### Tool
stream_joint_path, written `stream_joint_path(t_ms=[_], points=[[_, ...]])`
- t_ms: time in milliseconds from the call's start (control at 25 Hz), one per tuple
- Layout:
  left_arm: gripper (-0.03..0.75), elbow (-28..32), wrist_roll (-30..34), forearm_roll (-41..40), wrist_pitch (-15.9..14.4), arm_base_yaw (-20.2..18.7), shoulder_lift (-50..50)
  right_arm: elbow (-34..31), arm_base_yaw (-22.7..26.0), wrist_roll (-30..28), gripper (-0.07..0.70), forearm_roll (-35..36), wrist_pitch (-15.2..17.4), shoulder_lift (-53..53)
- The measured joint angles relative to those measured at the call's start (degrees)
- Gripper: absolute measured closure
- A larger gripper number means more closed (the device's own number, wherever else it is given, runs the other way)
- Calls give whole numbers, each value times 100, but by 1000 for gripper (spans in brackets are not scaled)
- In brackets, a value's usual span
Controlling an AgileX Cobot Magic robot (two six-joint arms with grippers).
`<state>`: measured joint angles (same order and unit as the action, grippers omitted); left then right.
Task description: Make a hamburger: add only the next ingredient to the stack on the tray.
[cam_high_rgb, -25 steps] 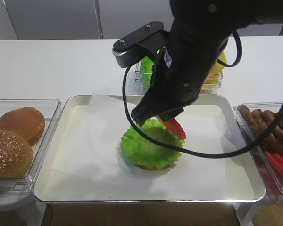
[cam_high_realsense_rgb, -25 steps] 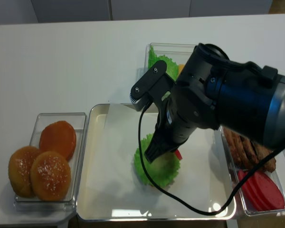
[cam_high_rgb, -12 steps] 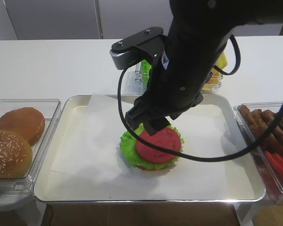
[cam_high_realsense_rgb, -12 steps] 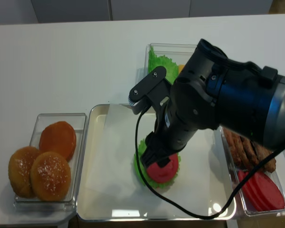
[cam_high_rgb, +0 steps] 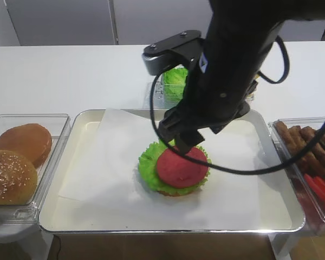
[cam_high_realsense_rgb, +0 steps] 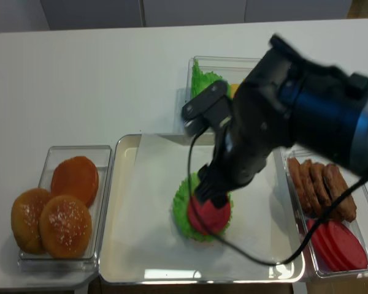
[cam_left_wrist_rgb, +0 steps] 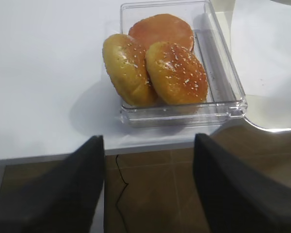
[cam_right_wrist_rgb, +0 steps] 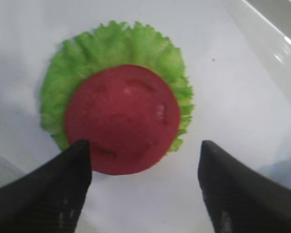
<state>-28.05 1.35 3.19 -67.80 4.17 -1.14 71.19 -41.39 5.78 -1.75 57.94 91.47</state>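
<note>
Right wrist view shows the flat round red tomato slice (cam_right_wrist_rgb: 121,119) lying flat on the ruffled bright green lettuce leaf (cam_right_wrist_rgb: 114,53), green frill showing around most of its edge. That stack sits on white paper (cam_high_rgb: 114,162) lining the shiny metal rectangular tray (cam_high_rgb: 70,216). Just above the slice hangs the black right gripper (cam_right_wrist_rgb: 143,187), fingers spread wide apart and holding nothing. Left of the tray, the left gripper (cam_left_wrist_rgb: 148,182) is also spread, in front of a clear plastic bin (cam_left_wrist_rgb: 223,73) of sesame buns (cam_left_wrist_rgb: 174,73).
</note>
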Motion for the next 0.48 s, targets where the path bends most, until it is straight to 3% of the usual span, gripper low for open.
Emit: stream_joint_path(t_ms=[360, 480], points=[[287, 0, 0, 0, 0, 0, 0, -35, 2470, -507, 99, 478, 531, -902], [287, 0, 0, 0, 0, 0, 0, -429, 3120, -520, 109, 483, 543, -1457]])
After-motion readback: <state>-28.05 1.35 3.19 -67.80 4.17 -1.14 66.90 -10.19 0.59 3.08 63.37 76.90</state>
